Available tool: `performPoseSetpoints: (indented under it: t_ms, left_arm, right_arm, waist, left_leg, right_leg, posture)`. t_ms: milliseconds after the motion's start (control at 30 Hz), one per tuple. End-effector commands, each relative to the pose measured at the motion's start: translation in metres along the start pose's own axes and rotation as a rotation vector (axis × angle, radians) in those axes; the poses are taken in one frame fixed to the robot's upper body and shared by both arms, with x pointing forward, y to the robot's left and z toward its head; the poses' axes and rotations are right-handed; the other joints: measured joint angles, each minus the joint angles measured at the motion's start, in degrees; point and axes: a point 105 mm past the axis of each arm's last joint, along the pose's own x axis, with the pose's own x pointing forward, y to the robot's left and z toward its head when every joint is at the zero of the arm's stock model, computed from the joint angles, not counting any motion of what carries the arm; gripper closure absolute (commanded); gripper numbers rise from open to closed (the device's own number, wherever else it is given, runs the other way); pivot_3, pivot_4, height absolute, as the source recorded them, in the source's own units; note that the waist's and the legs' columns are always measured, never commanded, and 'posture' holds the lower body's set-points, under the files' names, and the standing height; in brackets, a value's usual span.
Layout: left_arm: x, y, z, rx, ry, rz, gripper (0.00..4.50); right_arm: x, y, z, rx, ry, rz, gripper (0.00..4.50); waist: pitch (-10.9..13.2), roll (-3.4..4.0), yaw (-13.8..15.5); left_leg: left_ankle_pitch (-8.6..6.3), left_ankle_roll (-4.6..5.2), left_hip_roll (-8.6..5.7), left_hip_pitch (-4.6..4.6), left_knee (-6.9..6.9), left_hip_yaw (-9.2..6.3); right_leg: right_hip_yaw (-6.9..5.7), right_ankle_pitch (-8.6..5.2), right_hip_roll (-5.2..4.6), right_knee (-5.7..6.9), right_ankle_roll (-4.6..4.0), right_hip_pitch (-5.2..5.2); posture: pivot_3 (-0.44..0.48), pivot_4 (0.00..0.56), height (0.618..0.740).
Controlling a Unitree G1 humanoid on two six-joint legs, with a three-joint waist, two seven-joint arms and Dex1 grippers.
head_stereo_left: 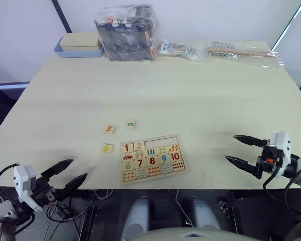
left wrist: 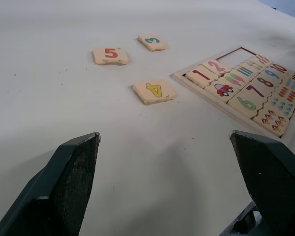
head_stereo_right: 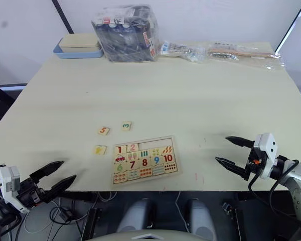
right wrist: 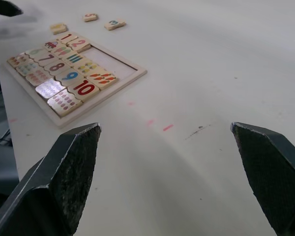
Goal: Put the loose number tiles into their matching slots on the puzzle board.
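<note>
- Puzzle board [head_stereo_left: 151, 158] lies flat near the front edge of the table [head_stereo_left: 190, 90], between the two arms. Tiles 1 and 2 are seated in the top row; the rest of that row is an open slot.
- Three loose tiles lie on the table beside the board, on the robot's left: tile 5 [head_stereo_left: 109, 129], tile 3 [head_stereo_left: 131, 124] and tile 4 [head_stereo_left: 107, 148], all apart from one another and from the board.
- Left gripper [head_stereo_left: 67, 176] is spread wide and holds nothing; it hangs just inside the table's front edge, left of the board.
- Right gripper [head_stereo_left: 241, 150] is likewise wide open and empty, over the table's front right, well apart from the board.
- Risk: tiles are thin and flat on a smooth top; fingers closing from above may skid one away rather than lift it.
- Risk: tile 4 sits near the front edge and could be pushed off.
- Risk: a careless approach may nudge the light board or unseat tiles already placed.
- Risk: tile 4 lies rotated; unturned, it will likely jam in its slot.
- Left wrist view reads the loose digits and the wavy tile edges clearly; the head views instead show both arms and the bagged items [head_stereo_left: 126, 32] and blue tray [head_stereo_left: 79, 50] at the far edge.
- Right wrist view shows the empty slot's depth and red marks [right wrist: 160, 125] on the table.
</note>
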Motion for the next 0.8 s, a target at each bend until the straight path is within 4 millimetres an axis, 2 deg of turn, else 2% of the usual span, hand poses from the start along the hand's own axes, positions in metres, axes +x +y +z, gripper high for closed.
performPoseSetpoints:
  t_ms: [33, 200, 267, 400, 467, 633, 800]
  left_arm:
    - [0.005, 0.000, 0.016, 0.023, -0.020, -0.027, 0.00]
    - [0.017, 0.003, 0.040, 0.071, -0.019, -0.080, 0.00]
    - [0.024, 0.005, 0.053, 0.146, -0.009, -0.111, 0.00]
    - [0.035, 0.014, 0.065, 0.206, 0.023, -0.100, 0.00]
    - [0.047, 0.013, 0.074, 0.222, 0.023, -0.098, 0.00]
    - [0.087, -0.002, 0.095, 0.140, 0.072, 0.008, 0.00]
    - [0.113, -0.013, 0.106, 0.025, 0.155, 0.156, 0.00]
  right_arm:
    - [0.006, 0.007, 0.022, -0.086, -0.031, 0.071, 0.07]
    - [0.016, 0.020, 0.045, -0.113, -0.076, 0.177, 0.07]
    - [0.018, 0.023, 0.054, -0.129, -0.092, 0.199, 0.07]
    - [0.021, 0.024, 0.063, -0.146, -0.110, 0.204, 0.07]
    - [0.023, 0.024, 0.067, -0.159, -0.119, 0.200, 0.07]
    - [0.026, 0.025, 0.069, -0.185, -0.129, 0.178, 0.07]
    - [0.027, 0.023, 0.070, -0.193, -0.135, 0.163, 0.07]
  waist:
    - [0.01, 0.02, -0.01]
    - [0.01, 0.03, 0.06]
    - [0.02, 0.04, 0.10]
    - [0.02, 0.04, 0.07]
    - [0.03, 0.05, 0.06]
    - [0.04, 0.03, 0.16]
    - [0.07, 0.08, 0.02]
  left_leg:
    - [0.00, 0.00, 0.00, 0.00, 0.03, 0.01]
    - [0.00, 0.00, 0.04, -0.04, 0.25, -0.07]
    - [0.00, 0.00, 0.05, -0.04, 0.33, -0.13]
    - [-0.01, 0.01, 0.04, -0.10, 0.46, -0.14]
    - [-0.03, 0.03, 0.04, -0.10, 0.47, -0.09]
    - [-0.03, 0.05, 0.02, -0.21, 0.53, -0.18]
    - [-0.03, 0.05, 0.01, -0.19, 0.59, -0.23]
  right_leg:
    - [0.00, 0.00, 0.00, 0.02, 0.01, 0.00]
    - [-0.06, -0.01, 0.02, 0.10, 0.05, 0.04]
    - [-0.12, -0.01, 0.02, 0.10, 0.06, 0.11]
    - [-0.12, 0.03, 0.00, 0.10, 0.08, 0.13]
    - [-0.08, 0.06, -0.01, 0.10, 0.06, 0.12]
    - [-0.10, 0.12, -0.02, 0.09, 0.14, 0.13]
    - [-0.09, 0.25, 0.03, 0.13, 0.37, 0.15]
  posture:
    - [0.000, 0.150, 0.740]
    - [0.000, 0.150, 0.740]
    - [0.000, 0.150, 0.740]
    - [0.000, 0.150, 0.740]
    - [0.000, 0.150, 0.740]
    - [0.000, 0.150, 0.740]
    - [0.000, 0.150, 0.740]
